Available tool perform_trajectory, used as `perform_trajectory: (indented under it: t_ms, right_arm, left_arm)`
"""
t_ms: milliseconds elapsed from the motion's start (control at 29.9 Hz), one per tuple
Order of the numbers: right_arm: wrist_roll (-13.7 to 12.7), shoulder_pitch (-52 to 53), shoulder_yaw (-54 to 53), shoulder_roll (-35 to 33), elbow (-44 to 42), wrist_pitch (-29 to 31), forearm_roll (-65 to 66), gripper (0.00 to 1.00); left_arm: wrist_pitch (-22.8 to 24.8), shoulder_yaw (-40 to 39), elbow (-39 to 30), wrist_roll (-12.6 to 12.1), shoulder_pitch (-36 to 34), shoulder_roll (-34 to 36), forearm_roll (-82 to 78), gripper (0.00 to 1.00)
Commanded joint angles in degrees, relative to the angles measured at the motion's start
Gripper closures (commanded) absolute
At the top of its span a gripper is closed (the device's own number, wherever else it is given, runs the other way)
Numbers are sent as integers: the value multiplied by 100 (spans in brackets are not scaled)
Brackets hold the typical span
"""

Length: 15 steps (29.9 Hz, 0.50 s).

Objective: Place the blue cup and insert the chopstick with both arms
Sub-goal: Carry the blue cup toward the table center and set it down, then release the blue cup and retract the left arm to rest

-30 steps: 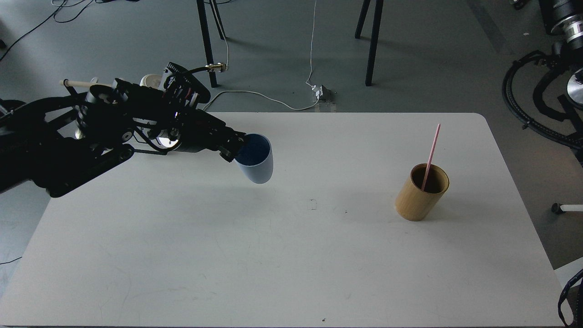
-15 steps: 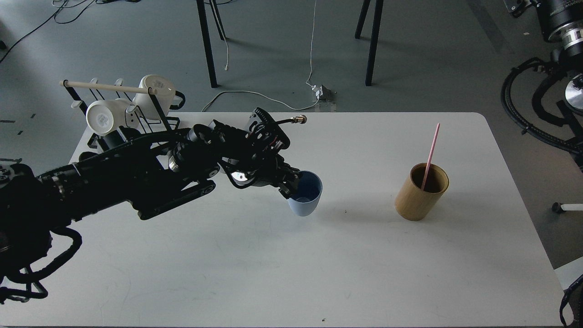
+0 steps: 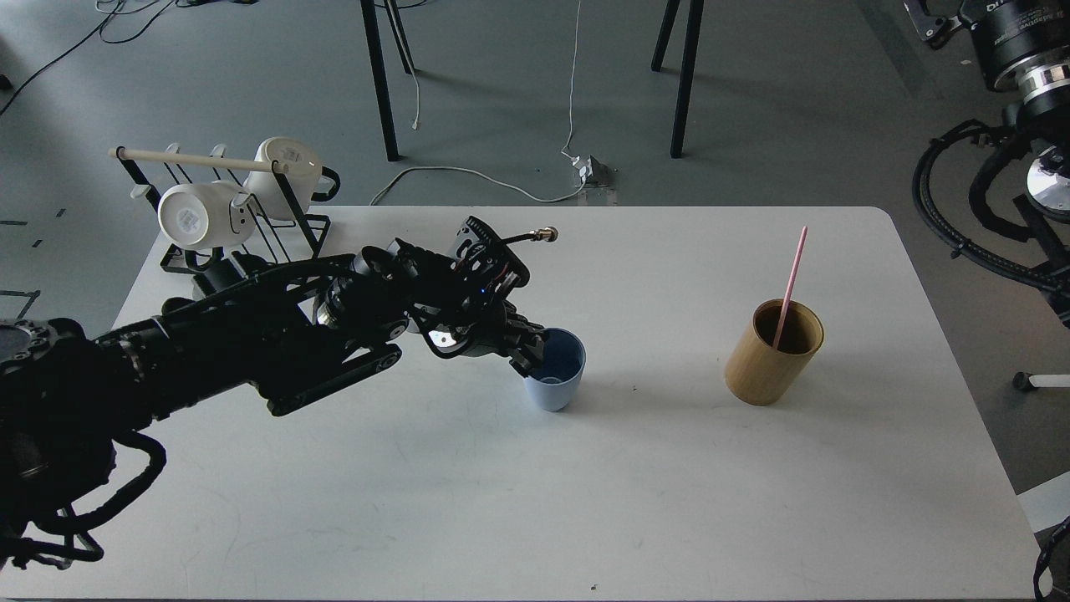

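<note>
The blue cup (image 3: 558, 378) stands upright near the middle of the white table (image 3: 535, 502). My left gripper (image 3: 532, 351) is shut on the cup's left rim, with one finger inside it. The pink chopstick (image 3: 789, 287) leans in the tan bamboo holder (image 3: 771, 354) at the right of the table. My right arm (image 3: 1016, 50) shows only at the top right corner, off the table; its gripper is out of view.
A black mug rack (image 3: 242, 226) with a pale wooden rod and two white mugs stands at the table's back left corner. Chair legs and cables are on the floor behind the table.
My left arm carried the blue cup from the back left toward the table's middle, kept it upright and lowered it onto the table. The right arm shifted slightly at the corner.
</note>
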<state>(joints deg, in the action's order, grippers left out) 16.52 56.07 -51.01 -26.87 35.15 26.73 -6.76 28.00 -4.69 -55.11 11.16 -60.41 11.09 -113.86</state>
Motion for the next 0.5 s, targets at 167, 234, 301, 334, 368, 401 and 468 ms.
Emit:
perform_trajectory:
  t_ms: [167,234,301,334,368,401,468]
  right_arm:
    - [1,0,12,-2,0,-9,0,0]
    - [1,0,21,-2,0,-1,0,0]
    - [1,0,21,-2,9,-1,0,0]
    - [1,-8,29,-2,9,-9,0,0]
    - [1,-9,30,-2,9,-27,0,0]
    - [1,-17,30,-11,9,-71,0,0]
    - [1,-52,38,-81,18,-176,8,0]
  left_arm:
    - [0,-32,-35,9,29,60,13,85]
    - [0,-50,-35,18,20,77,13,80]
    - [0,-50,-44,44,20,104,22,79]
    - [0,-50,-44,53,20,104,22,79]
    - [0,-58,-44,53,29,104,22,78]
    - [0,-67,-44,62,29,113,31,76]
    - [0,-102,-44,62,29,148,57,71]
